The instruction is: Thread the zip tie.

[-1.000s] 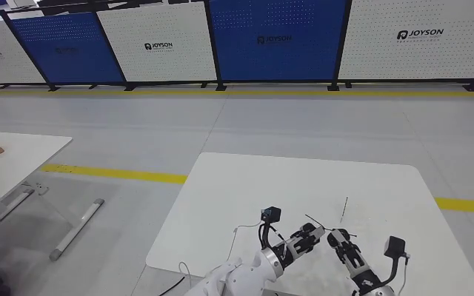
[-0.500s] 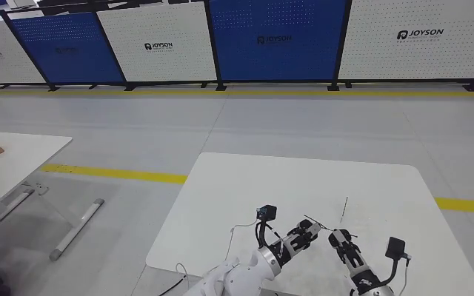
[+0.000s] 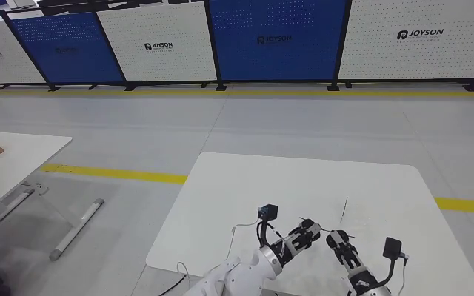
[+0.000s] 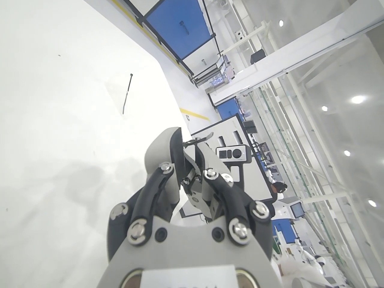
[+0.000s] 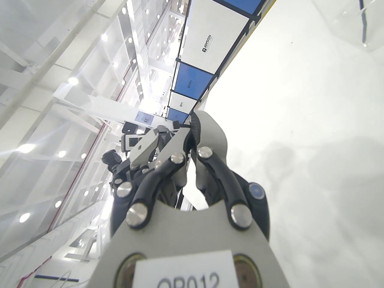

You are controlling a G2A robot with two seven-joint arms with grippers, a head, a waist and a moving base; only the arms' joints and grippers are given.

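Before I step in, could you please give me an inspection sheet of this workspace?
Surface: white table.
Job's things: zip tie pinched by the right gripper, left jaws slightly open around it; spare zip tie lying flat farther out.
Clutter: faint clear tray by the spare.
Grippers: left gripper and right gripper tip to tip, right jaws shut on the zip tie, left jaws still closing.
Cables: thin white lead by the left arm.
Surroundings: blue and white panels, yellow floor line.

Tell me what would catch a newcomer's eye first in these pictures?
The left end effector and right end effector are almost tip to tip over the near part of the white table, the right pinching one black zip tie, the left slightly open around it. A spare zip tie lies loose on the table, farther out.
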